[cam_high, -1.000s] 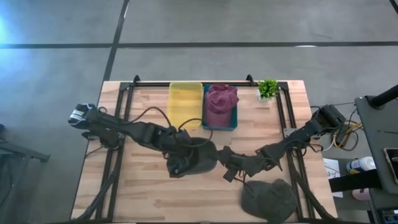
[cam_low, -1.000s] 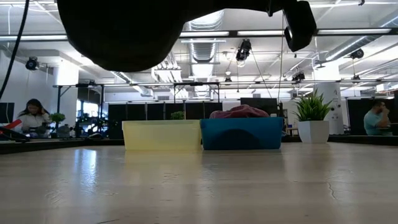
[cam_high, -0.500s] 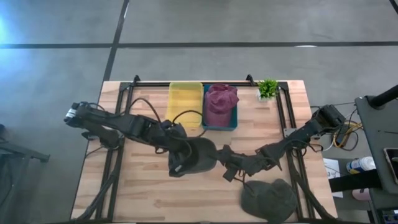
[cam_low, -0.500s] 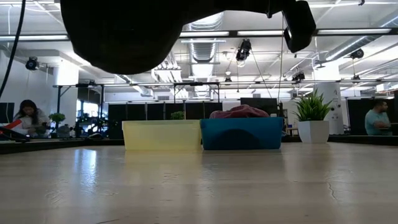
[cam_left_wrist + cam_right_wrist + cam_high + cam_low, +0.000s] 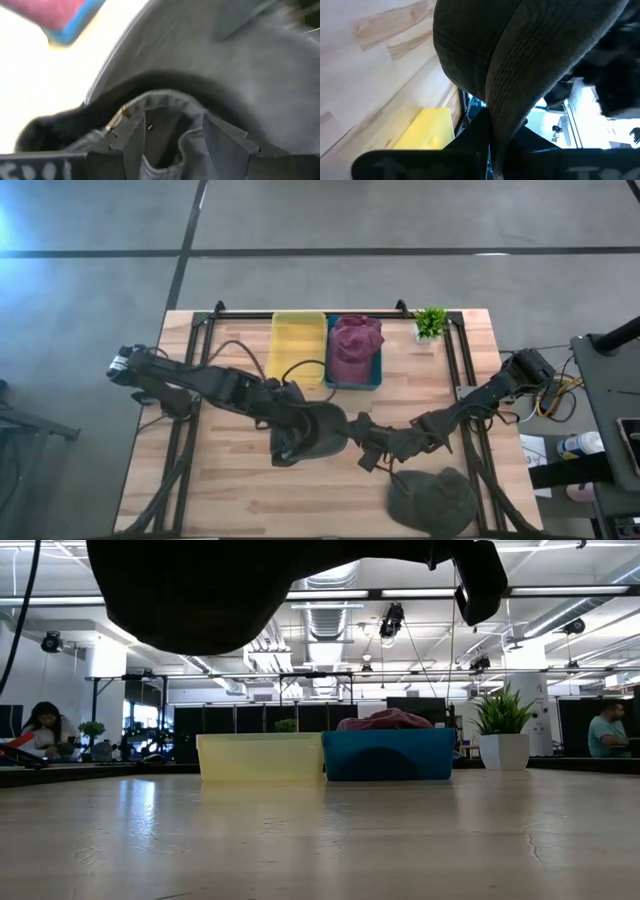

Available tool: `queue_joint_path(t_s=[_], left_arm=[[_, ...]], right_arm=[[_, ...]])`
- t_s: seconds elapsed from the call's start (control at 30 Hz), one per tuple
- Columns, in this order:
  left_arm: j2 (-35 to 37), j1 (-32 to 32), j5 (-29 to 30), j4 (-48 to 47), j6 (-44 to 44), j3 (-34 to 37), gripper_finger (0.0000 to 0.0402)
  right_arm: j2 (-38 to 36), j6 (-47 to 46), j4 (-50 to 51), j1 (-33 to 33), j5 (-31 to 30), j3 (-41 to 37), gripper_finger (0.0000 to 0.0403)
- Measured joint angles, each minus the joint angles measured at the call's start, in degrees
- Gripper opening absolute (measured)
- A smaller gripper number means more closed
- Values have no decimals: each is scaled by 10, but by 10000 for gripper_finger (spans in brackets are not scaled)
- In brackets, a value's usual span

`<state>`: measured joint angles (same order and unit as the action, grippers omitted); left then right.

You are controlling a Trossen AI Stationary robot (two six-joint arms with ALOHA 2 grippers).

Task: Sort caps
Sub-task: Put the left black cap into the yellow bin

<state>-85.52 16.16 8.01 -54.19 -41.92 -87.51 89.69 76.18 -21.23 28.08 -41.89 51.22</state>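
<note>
An olive cap [image 5: 318, 435] is held raised above the table [image 5: 240, 490], in front of the yellow bin [image 5: 298, 345], with an arm at each side; in the low view it hangs as a dark mass [image 5: 190, 595] well clear of the wood. Its brim is pinched between the pressed-together fingers of the right gripper [image 5: 362, 448], as the right wrist view shows the stitched edge [image 5: 520, 90] clamped. The left gripper [image 5: 285, 448] sits at the cap's opposite edge with its fingers spread; whether fabric is touched there cannot be told, though the left wrist view is filled by grey cloth [image 5: 225, 85]. A maroon cap [image 5: 355, 340] is seen lying in the teal bin [image 5: 352, 383], just beside the yellow bin, which is seen empty. A second olive cap [image 5: 432, 500] rests on the table, well in front of the teal bin. The step in hand is judged to be a handover or regrasp of the raised cap. Next, a carry to the yellow bin is likely called for, with the brim kept clear of the rim.
</note>
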Motion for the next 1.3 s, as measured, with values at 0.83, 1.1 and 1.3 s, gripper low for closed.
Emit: queue_joint_path(t_s=[0.83,1.1,1.3], left_arm=[[21,-16,21,-50,96,113,193],[21,-30,50,-50,88,118,193],[23,-29,55,-90,88,66,193]], right_arm=[[0,16,-3,-4,4,0,18],[0,10,-3,-4,8,2,18],[0,7,-3,-6,9,2,18]])
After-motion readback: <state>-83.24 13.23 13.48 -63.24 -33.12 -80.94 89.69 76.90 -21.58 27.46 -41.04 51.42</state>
